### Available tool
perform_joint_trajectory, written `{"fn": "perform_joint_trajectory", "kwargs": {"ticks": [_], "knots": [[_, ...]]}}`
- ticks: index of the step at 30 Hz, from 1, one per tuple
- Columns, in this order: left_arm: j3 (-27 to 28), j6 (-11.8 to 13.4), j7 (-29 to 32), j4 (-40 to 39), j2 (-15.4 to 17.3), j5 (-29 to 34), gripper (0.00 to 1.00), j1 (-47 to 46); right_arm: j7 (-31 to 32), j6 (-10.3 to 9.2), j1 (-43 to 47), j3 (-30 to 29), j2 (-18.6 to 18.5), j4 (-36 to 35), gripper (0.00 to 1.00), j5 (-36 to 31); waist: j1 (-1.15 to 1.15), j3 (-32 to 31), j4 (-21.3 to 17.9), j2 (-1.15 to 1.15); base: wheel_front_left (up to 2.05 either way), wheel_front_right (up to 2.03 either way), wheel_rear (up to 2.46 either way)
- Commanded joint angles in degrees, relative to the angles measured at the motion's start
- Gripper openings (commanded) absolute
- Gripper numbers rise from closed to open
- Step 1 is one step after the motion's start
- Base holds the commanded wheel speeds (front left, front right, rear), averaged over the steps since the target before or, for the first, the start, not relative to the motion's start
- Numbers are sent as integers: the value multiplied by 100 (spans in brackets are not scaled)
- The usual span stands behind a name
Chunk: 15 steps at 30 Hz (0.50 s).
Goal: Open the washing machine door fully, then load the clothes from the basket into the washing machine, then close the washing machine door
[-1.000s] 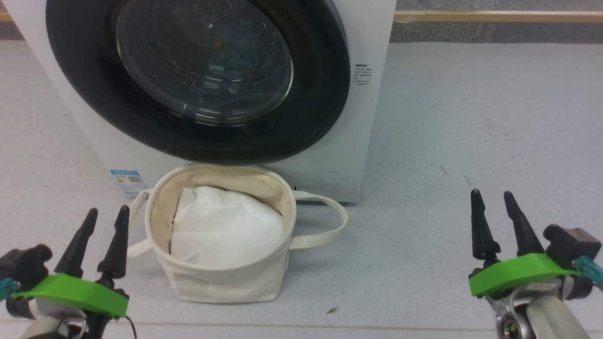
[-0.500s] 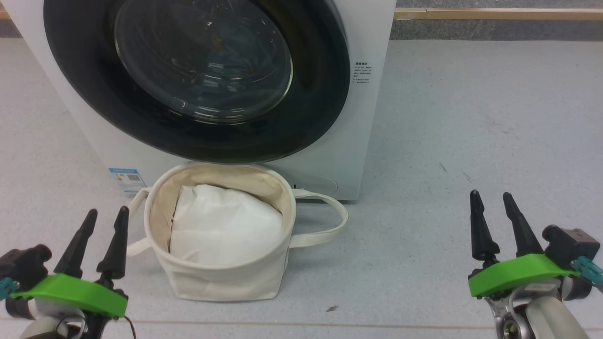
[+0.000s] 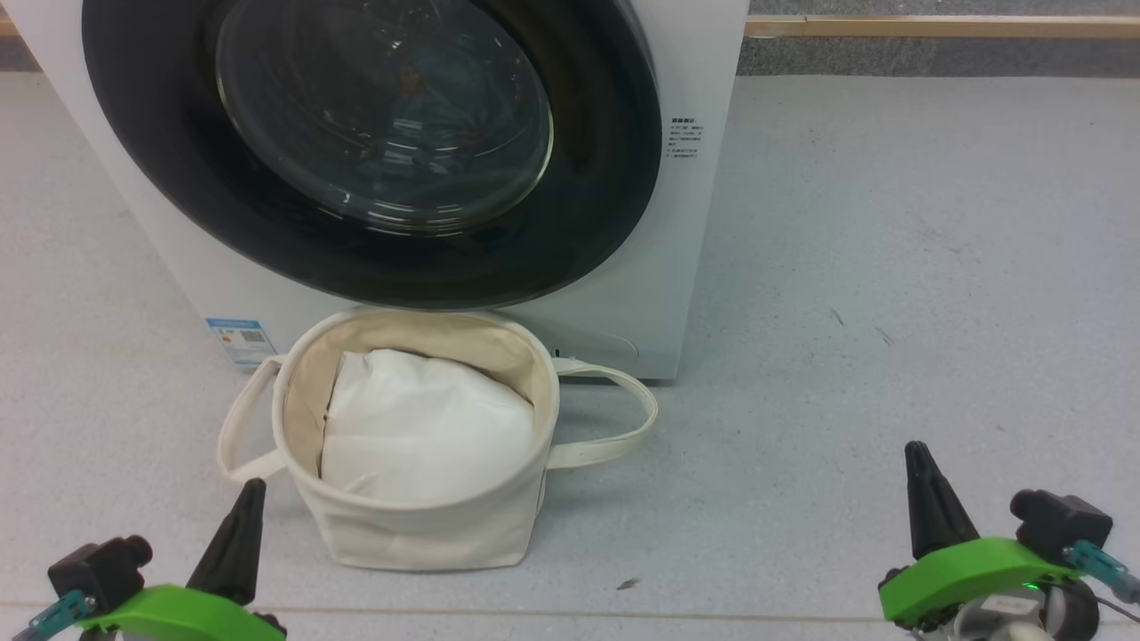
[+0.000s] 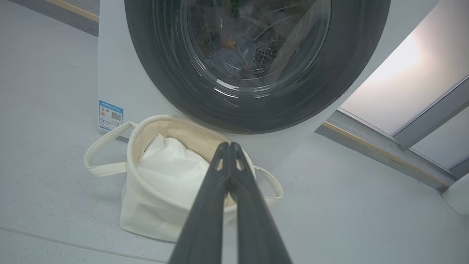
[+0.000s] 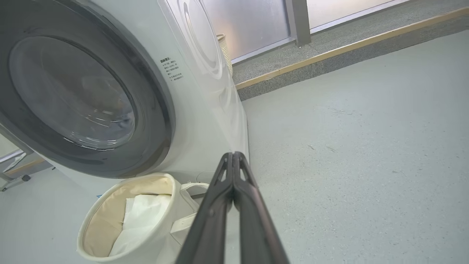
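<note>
the washing machine door [image 3: 374,258] lies shut across the upper left of the head view, closing off the way inside. right below it the basket [image 3: 427,534] stands close before the washing machine [image 3: 688,258], mouth open upward, a white cloth [image 3: 419,436] filling most of it, its strap handles [image 3: 598,452] jutting out sideways. open grey floor [image 3: 891,267] spreads across the right half of the frame.

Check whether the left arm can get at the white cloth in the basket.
Probably yes: the basket stands open-topped ahead of the left gripper, and nothing lies between them or over the white cloth. Its jaws are shut, so they must open first.
</note>
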Motion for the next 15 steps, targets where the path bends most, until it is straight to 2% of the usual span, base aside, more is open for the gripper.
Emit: {"fn": "perform_joint_trajectory", "kwargs": {"ticks": [1, 15], "knots": [[141, 5, 59, -215, 66, -134, 0, -271, 62, 0, -258, -88, -43, -189, 0, 168, -5, 3, 0, 0, 0, 0, 0], [318, 16, 259, -362, -114, -675, 0, -211, 280, 0, -259, -246, 36, -227, 0, 834, -6, -3, -1, 0, 0, 0, 0]]}}
